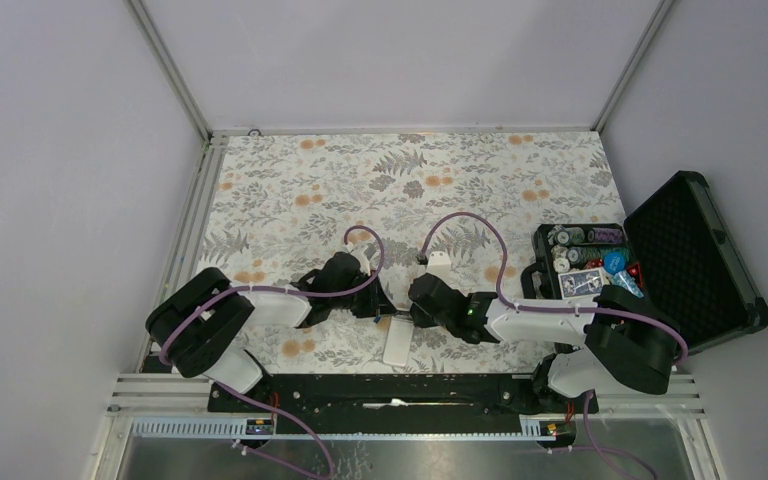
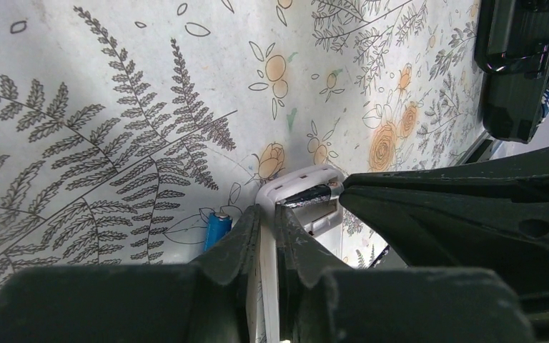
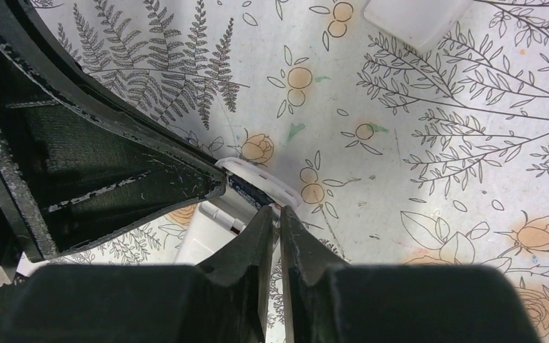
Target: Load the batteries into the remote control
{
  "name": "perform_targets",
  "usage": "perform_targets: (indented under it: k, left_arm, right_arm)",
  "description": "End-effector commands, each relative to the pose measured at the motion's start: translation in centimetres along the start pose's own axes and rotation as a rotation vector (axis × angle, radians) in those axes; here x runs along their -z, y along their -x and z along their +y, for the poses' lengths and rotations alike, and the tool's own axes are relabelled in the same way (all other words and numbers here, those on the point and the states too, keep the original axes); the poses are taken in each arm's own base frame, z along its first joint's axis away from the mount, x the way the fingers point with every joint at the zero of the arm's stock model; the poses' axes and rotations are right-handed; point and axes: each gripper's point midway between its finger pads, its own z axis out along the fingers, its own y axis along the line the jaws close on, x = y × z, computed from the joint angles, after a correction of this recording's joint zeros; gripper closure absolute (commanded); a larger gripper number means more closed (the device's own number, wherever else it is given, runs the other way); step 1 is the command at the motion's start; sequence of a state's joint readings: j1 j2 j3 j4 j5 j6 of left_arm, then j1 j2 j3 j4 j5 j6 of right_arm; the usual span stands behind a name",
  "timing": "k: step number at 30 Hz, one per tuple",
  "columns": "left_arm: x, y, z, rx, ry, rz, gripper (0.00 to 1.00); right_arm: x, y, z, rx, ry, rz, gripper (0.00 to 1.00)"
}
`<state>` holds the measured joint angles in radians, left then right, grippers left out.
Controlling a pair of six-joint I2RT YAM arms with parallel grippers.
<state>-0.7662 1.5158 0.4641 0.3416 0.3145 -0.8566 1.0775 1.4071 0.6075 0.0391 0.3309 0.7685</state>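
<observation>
Jaws: left gripper point(image 2: 268, 214) clamps remote control point(image 2: 306, 179) edge; right gripper point(image 3: 277, 214) near-closed, contents unclear. Likely light, rigid, slick (your hold: one side edge).

One remote control point(image 2: 307, 177), all but its open end hidden behind the left claw point(image 2: 266, 211); battery point(image 2: 218, 229) beside it, lower part covered by the same claw; case point(image 1: 695, 262) contents too small to name.

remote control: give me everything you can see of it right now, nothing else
The remote control is a small white plastic oblong with rounded corners. It lies flat on the floral tablecloth toward the near edge, back up. Its far end is open, and the battery compartment holds a dark blue battery. The left gripper and right gripper both touch that end, fingers nearly together. Buttons and screen are not visible.
</observation>
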Motion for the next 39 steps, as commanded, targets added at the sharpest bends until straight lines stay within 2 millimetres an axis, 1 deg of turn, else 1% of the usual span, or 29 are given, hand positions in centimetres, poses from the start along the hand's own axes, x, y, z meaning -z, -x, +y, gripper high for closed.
perform_targets:
  k: [1,11,15,19,28,30,33,39]
  left_arm:
    - [-0.2,-0.2,-0.5,-0.03,-0.034,0.015,0.92]
    - [-0.2,-0.2,-0.6,-0.031,-0.036,0.013,0.94]
    - [-0.2,-0.1,-0.6,-0.027,-0.037,0.012,0.94]
    - [-0.2,-0.1,-0.7,-0.024,-0.042,0.012,0.94]
    - [-0.1,0.0,-0.9,-0.019,-0.046,0.008,0.93]
    - [-0.1,0.0,-1.0,-0.019,-0.05,0.007,0.93]
    - [-0.1,-0.1,-1.0,-0.018,-0.053,0.008,0.92]
    - [-0.1,-0.1,-1.2,-0.017,-0.062,0.012,0.9]
  right_arm:
    - [-0.1,2.7,1.8,-0.027,0.033,-0.081,0.85]
    - [-0.8,2.0,1.8,-0.016,0.026,-0.053,0.87]
    - [-0.9,1.6,1.6,-0.012,0.022,-0.04,0.88]
    - [-1.1,1.0,1.5,0.005,0.024,-0.019,0.92]
    - [-2.0,-0.5,0.2,0.082,-0.047,0.057,0.99]
    - [-2.0,-1.0,-0.5,0.107,-0.078,0.082,1.0]
    - [-2.1,-1.1,-0.9,0.138,-0.109,0.097,1.0]
    - [-2.3,-1.0,-0.9,0.2,-0.13,0.123,1.0]
